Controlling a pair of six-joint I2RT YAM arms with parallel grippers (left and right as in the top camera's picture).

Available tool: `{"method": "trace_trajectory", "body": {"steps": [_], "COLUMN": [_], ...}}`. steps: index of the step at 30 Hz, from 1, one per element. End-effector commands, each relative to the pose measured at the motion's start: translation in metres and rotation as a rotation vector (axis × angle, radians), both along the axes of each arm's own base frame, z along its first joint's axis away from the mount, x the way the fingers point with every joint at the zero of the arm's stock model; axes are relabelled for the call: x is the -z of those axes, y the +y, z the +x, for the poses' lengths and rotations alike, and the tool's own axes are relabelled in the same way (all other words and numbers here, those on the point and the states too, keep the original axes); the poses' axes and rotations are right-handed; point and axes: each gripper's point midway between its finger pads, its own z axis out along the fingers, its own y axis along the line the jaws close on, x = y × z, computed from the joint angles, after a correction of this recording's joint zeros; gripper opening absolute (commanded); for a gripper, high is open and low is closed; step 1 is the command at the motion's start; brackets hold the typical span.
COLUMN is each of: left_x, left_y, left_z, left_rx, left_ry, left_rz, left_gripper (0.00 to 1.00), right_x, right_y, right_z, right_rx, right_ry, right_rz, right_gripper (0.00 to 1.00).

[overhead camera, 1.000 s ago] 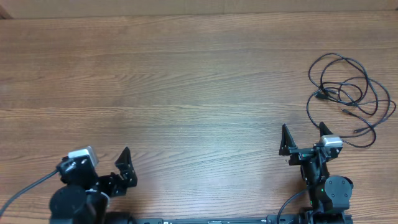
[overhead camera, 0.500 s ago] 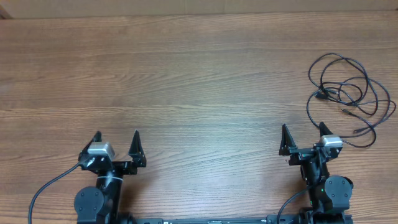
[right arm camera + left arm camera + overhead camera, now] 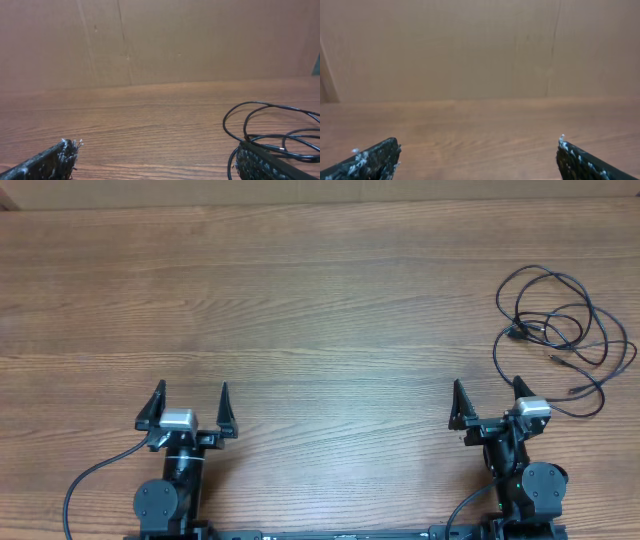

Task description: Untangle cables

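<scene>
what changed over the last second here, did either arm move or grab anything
The left gripper swung in from the near-left corner, moving right and turning to point straight ahead, open and empty. The right gripper, also open, and the cables stayed put.

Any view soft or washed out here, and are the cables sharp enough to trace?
Overhead: pale sheen on the table at lower middle, table grain crisp, cables sharp with hardly any shadow. Left wrist: noticeably soft, grain smeared, left end effector tips fuzzy at the bottom corners. Right wrist: clearer, cable loops traceable at lower right, one partly hidden by a right end effector finger.
</scene>
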Motion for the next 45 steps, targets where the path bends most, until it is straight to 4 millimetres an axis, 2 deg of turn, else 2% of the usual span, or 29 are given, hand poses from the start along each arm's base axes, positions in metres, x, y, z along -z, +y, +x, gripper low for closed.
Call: {"method": "trace_trajectory", "body": {"steps": [1, 3, 5, 45], "left_x": [0.02, 0.037, 0.037, 0.037], "left_y": [0.003, 0.002, 0.003, 0.003], "left_z": [0.0, 0.0, 0.0, 0.0], "left_rx": [-0.017, -0.012, -0.015, -0.017], "left_ry": [0.07, 0.142, 0.139, 0.138], "left_rz": [0.082, 0.081, 0.123, 0.114], "left_gripper": [0.99, 1.0, 0.99, 1.0], "right_x": [0.002, 0.002, 0.002, 0.002], "right_y": [0.002, 0.002, 0.002, 0.002], "right_z": [0.0, 0.0, 0.0, 0.0], "right_rx": [-0.007, -0.007, -0.007, -0.007], "right_ry": [-0.003, -0.003, -0.003, -0.003], "right_rz": [-0.004, -0.004, -0.004, -0.004], "right_gripper": [1.0, 1.0, 1.0, 1.0]}}
